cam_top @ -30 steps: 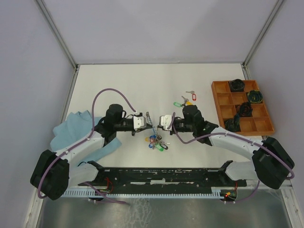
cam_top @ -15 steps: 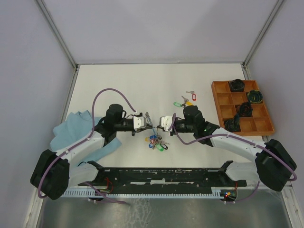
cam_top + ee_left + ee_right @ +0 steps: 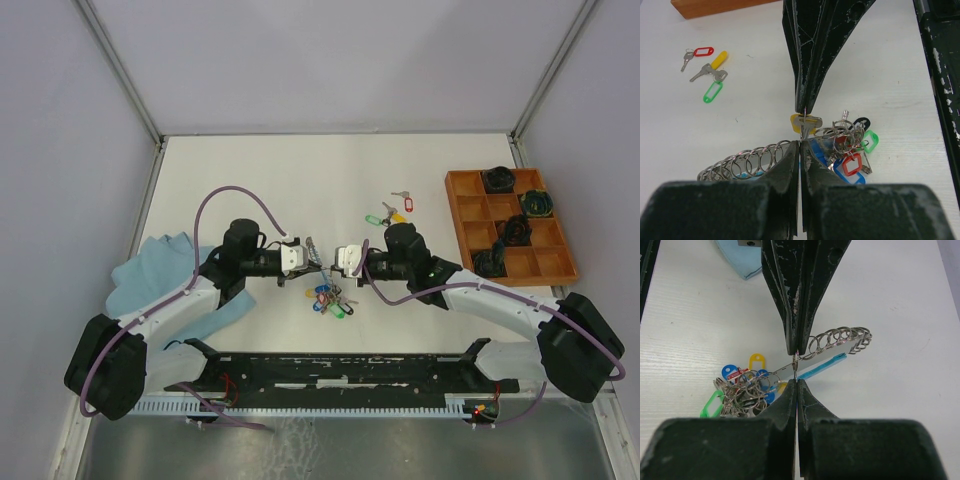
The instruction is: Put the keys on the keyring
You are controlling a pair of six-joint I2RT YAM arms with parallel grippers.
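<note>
My left gripper and right gripper meet tip to tip mid-table, both shut. In the left wrist view the left gripper pinches the keyring, a thin wire carrying several small rings and a blue sleeve. Opposite it, the right gripper grips the small ring of a yellow-tagged key. Beside the fingertips several keys hang on the keyring in a bunch with red, blue, green and black tags. Three loose keys with red, yellow and green tags lie farther back.
An orange compartment tray holding dark coiled bundles stands at the right. A blue cloth lies under the left arm. A black rail runs along the near edge.
The right gripper has stayed in about the same place. The left arm and the key bunch hold the same place.
</note>
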